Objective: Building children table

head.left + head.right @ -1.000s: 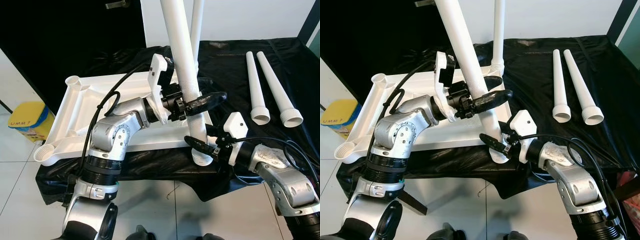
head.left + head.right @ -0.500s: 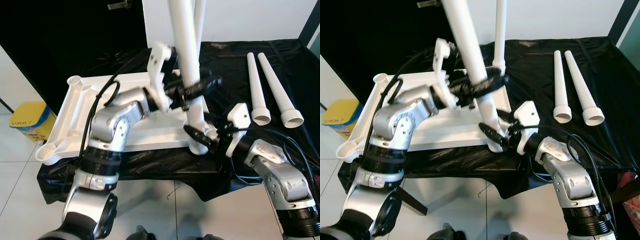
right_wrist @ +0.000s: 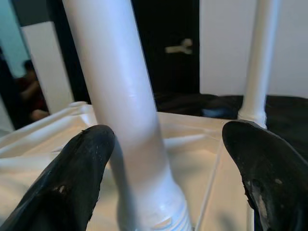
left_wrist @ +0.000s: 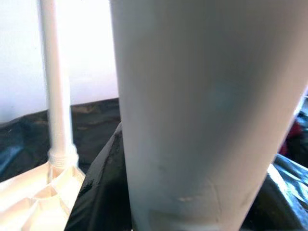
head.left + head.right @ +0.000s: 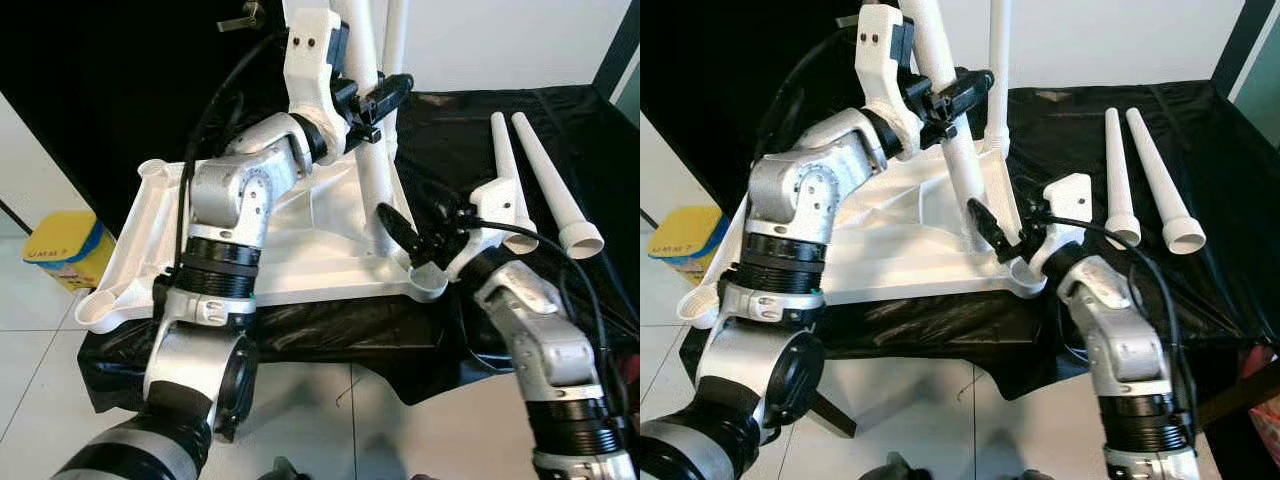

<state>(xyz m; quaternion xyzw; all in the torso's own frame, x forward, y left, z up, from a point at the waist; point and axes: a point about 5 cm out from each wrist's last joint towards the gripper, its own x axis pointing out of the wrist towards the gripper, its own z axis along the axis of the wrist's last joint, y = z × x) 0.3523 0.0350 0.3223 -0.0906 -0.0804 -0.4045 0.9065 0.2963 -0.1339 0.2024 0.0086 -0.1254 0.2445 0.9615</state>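
Leg-fitting step: left tool [image 5: 375, 100] clamps the leg [image 5: 372, 150] upper centre; right tool [image 5: 405, 232] spread at socket. Next: screw home.

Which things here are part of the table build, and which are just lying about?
Part of the job:
tabletop
leg being fitted
fitted leg
two spare legs
left pincer
right pincer

Lying about:
yellow bin
black cloth

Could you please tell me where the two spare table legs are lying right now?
The two spare table legs lie side by side on the black cloth at the robot's right, just beyond the right gripper and right of the upturned tabletop.
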